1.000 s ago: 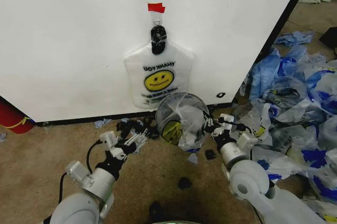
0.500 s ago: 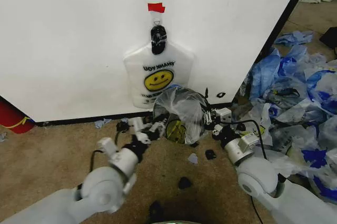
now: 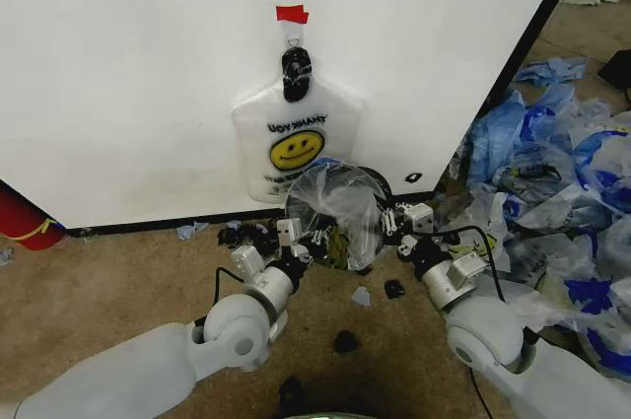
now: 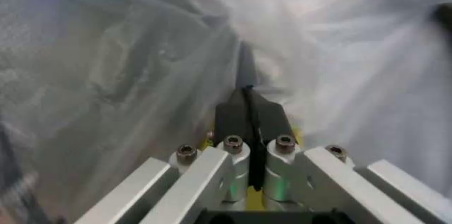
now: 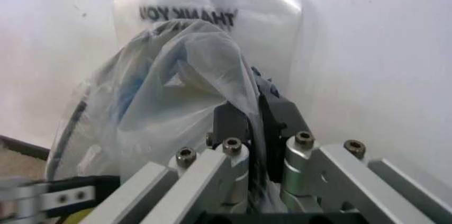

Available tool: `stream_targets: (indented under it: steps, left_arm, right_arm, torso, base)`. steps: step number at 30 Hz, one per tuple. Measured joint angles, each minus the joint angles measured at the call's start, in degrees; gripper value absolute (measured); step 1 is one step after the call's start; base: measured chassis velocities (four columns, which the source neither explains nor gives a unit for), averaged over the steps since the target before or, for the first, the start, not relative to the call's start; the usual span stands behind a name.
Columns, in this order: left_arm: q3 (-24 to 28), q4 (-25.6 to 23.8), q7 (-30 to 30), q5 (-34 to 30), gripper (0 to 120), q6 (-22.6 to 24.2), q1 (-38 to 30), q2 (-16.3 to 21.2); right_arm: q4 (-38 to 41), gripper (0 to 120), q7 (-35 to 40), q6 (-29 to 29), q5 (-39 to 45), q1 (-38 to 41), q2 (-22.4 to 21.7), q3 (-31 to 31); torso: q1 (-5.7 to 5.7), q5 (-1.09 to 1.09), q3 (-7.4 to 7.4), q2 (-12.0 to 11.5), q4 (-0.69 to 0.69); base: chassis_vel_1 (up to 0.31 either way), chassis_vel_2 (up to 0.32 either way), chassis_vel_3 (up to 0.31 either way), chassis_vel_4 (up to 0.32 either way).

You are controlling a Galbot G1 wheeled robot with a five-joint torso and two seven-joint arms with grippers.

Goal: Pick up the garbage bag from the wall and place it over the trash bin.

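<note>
Tan carpet (image 3: 99, 281), white wall (image 3: 128, 74)

Garbage bag (image 3: 336, 204): translucent white plastic, crumpled, draped over the trash bin (image 3: 370, 182). Bin: black wire mesh, standing against the far wall.
</note>
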Motion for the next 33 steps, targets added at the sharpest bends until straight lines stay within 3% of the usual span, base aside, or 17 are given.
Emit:
stream_targets:
  steps: [27,33]
  left_arm:
    - [8.23,10.97,-5.75,0.91,0,-0.21,-10.59,-8.49]
    - [9.78,11.02,-6.66,0.48,0,-0.21,-11.89,-9.24]
  right_arm:
    - [3.60,0,-1.48,-0.11,-2.11,-1.93,-1.50,-0.92]
    - [3.59,0,-1.53,-0.04,-2.48,-2.04,-1.64,-1.14]
  torso:
    - [0.00,0.00,0.00,0.00,-0.02]
    - [0.00,0.00,0.00,0.00,-0.01]
  base:
    - [0.000,0.000,0.000,0.000]
    - [0.000,0.000,0.000,0.000]
